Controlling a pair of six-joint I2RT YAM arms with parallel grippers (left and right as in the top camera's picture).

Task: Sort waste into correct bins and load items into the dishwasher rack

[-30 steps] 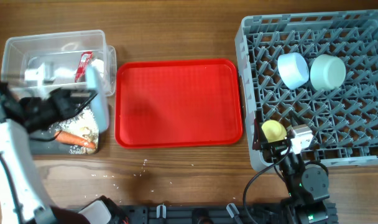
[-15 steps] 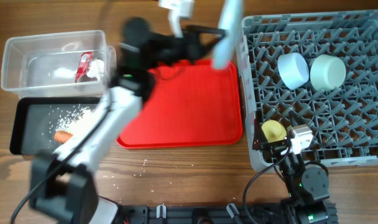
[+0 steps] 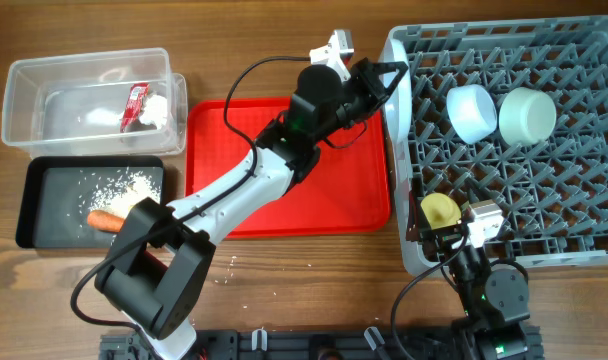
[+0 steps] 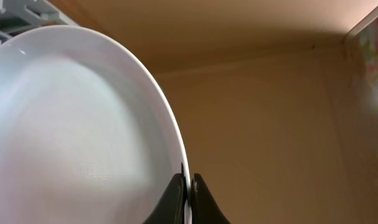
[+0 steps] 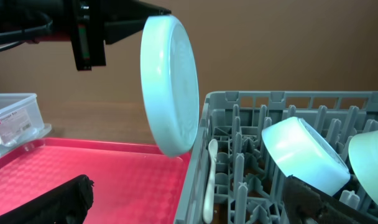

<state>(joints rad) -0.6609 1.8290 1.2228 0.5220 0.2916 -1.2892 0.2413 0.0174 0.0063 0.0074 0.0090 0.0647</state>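
The left claw (image 4: pixel 188 186) pinches the plate (image 5: pixel 170 87) by its rim, upright beside the rack (image 3: pixel 584 40), and the right claw (image 5: pixel 189 193) is wide.

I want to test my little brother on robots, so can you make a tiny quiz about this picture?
1. True or false: the left pincer pinches the white plate by its rim.
2. Which one holds the carrot? A: clear tub. B: black tray. C: red tray.
3. How many bowls sit in the rack?

Key: 1 true. 2 B. 3 two.
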